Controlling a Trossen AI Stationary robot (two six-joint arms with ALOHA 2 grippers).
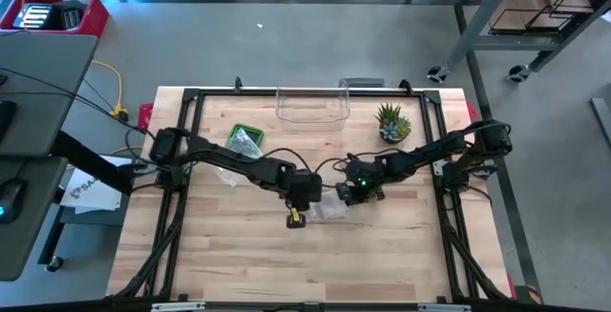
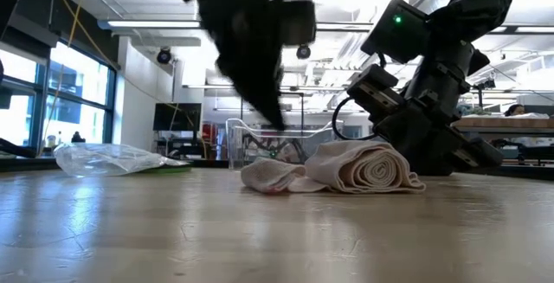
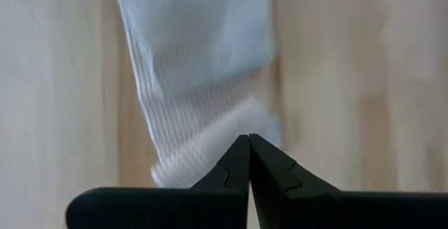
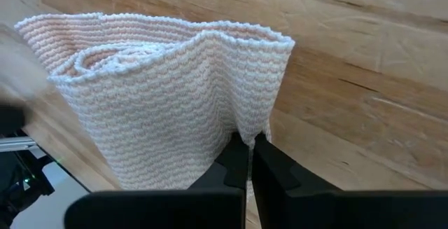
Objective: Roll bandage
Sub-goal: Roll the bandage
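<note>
Wooden worktop (image 1: 239, 255), centre: left pincer (image 1: 297, 218) closed, right pincer (image 1: 355, 196) closed on the half-rolled bandage (image 2: 359, 167).

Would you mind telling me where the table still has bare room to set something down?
The near half of the table, in front of both grippers, is bare wood. The middle is crowded: left gripper, right gripper and bandage meet there. The far edge holds the green tray, clear bin and plant.
</note>
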